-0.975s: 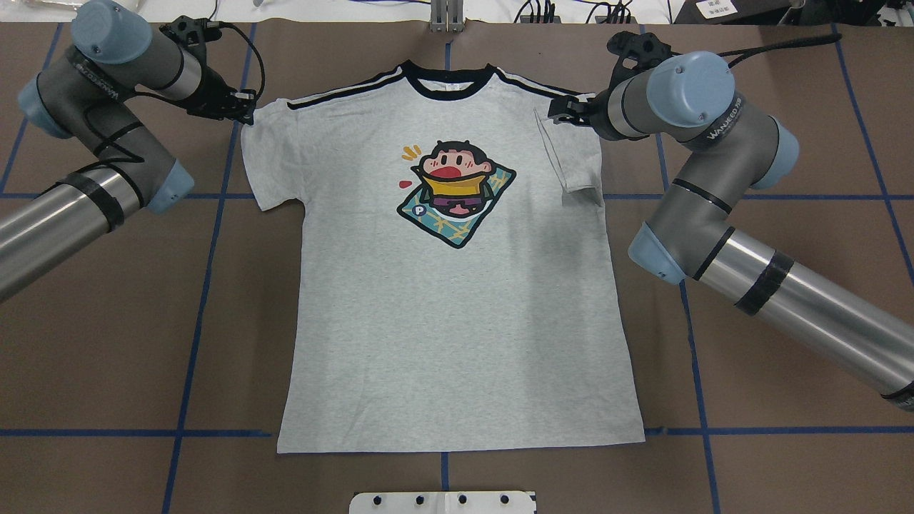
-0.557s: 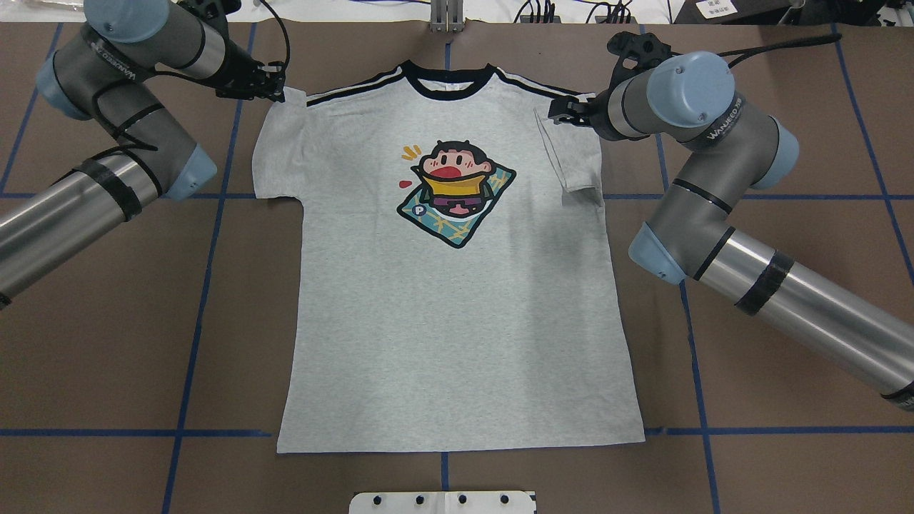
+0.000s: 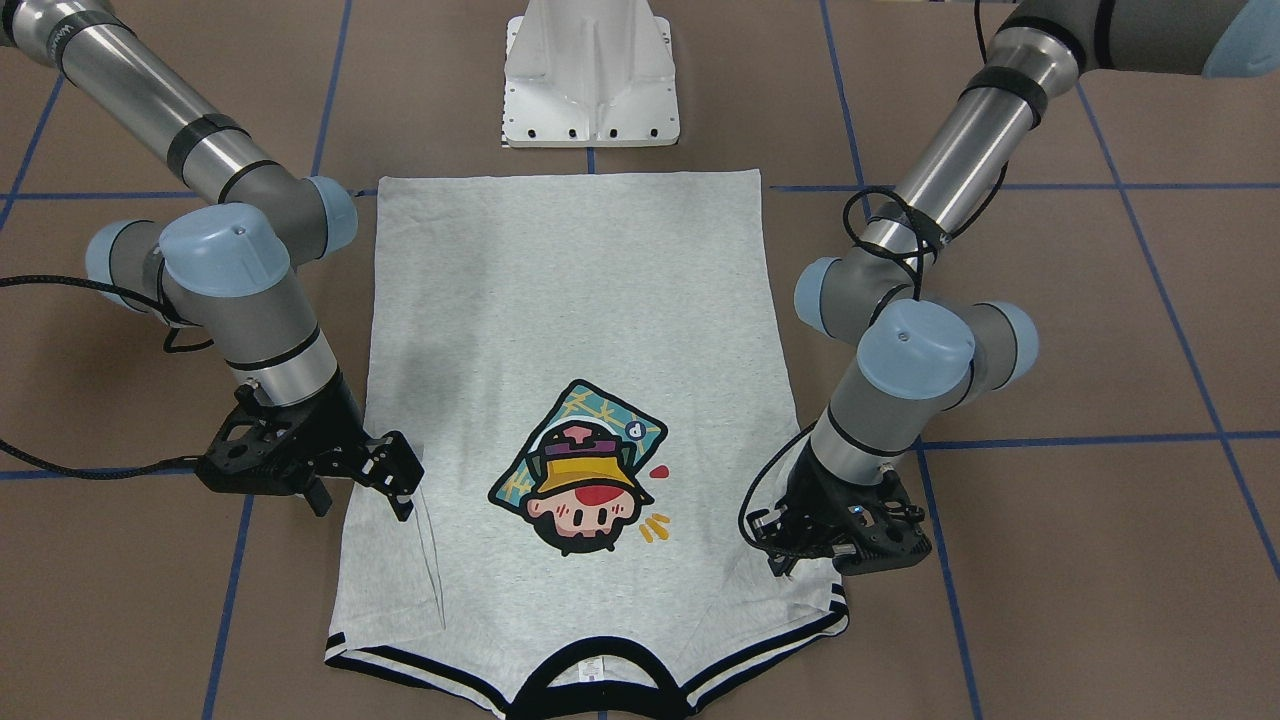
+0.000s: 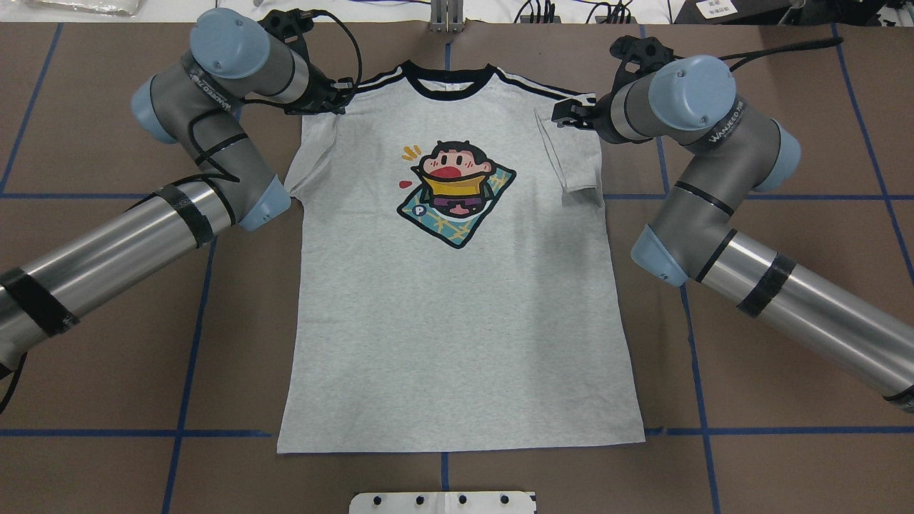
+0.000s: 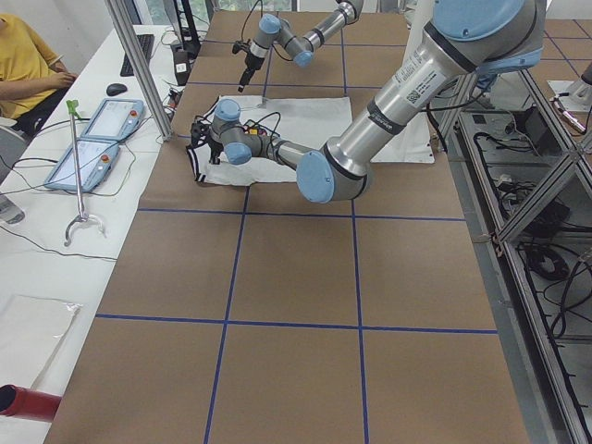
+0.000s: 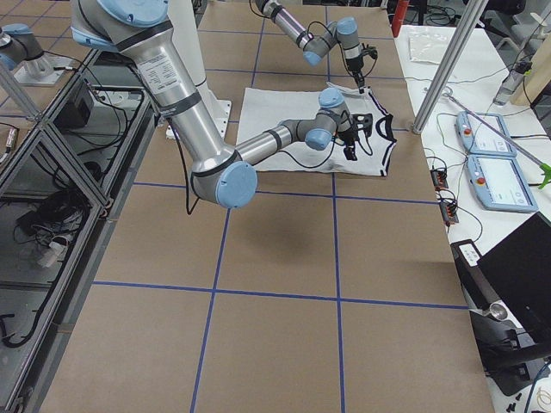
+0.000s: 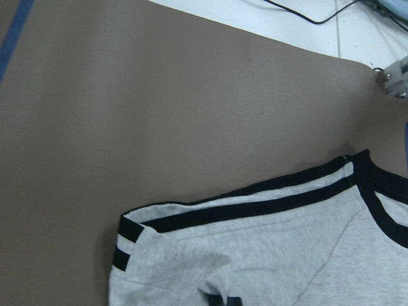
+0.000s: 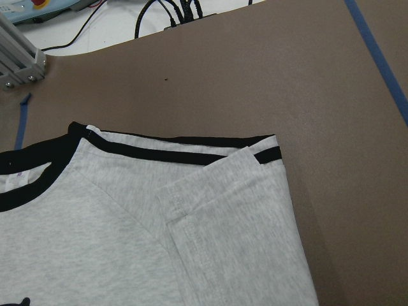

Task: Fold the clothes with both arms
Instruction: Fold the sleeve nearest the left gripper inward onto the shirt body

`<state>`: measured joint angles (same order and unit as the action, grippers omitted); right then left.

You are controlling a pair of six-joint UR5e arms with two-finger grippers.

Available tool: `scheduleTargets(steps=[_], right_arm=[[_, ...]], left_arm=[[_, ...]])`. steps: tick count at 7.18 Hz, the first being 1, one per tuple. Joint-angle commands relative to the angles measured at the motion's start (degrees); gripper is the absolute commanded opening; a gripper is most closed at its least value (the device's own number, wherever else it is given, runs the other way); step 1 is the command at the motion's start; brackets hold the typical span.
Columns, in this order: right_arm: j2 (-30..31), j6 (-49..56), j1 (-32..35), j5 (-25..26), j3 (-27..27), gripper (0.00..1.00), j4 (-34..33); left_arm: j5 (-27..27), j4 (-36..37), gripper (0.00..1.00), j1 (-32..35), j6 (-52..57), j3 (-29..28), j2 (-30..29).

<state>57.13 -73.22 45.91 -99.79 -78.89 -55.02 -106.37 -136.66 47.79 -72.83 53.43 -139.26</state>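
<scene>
**Entry: grey T-shirt laid flat, both tools at its shoulders**

1. Left tool (image 4: 341, 100): black, two-fingered, on the robot's left of the cartoon print (image 4: 455, 193) and farther from the robot than it, at the striped shoulder. Its fingers are pressed together on the end of the left sleeve (image 4: 310, 153), which is raised and bunched inward over the body of the garment.
2. Right tool (image 4: 563, 113): on the robot's right of the print, at the opposite shoulder. Its fingers stand spread, poised at the top edge of the right sleeve (image 4: 571, 153). That sleeve lies folded inward and flat on the chest.
3. T-shirt (image 4: 457, 321): light heather grey, print side up, spread on the table (image 4: 107, 371). The black collar (image 4: 448, 84) lies beyond the print, away from the robot. The straight hem lies on the print's near side, toward the white pedestal base (image 3: 590, 75). Black double stripes run from the collar along both shoulders.
4. Arms: silver-grey with light-blue joint caps, one on each side of the print, elbows bent over the table outside the garment's side edges.
5. Table surface: brown, crossed by blue tape lines (image 4: 193, 357) that pass under the garment.
</scene>
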Motion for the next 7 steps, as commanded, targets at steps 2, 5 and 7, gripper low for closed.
scheduleTargets(steps=[2,5,7], right_arm=[[0.00,-0.17,-0.12,0.12,0.23,1.00,0.00],[0.09,-0.17,-0.03,0.12,-0.12,1.00,0.00],[0.18,-0.26,-0.03,0.12,-0.99,1.00,0.00]], left_arm=[[3.98,-1.76,0.00,-0.77,-0.29,-4.47,-2.77],[3.89,-3.09,0.72,-0.95,-0.47,-4.14,-2.95],[3.37,-2.56,0.73,-1.12,-2.04,4.70,0.81]])
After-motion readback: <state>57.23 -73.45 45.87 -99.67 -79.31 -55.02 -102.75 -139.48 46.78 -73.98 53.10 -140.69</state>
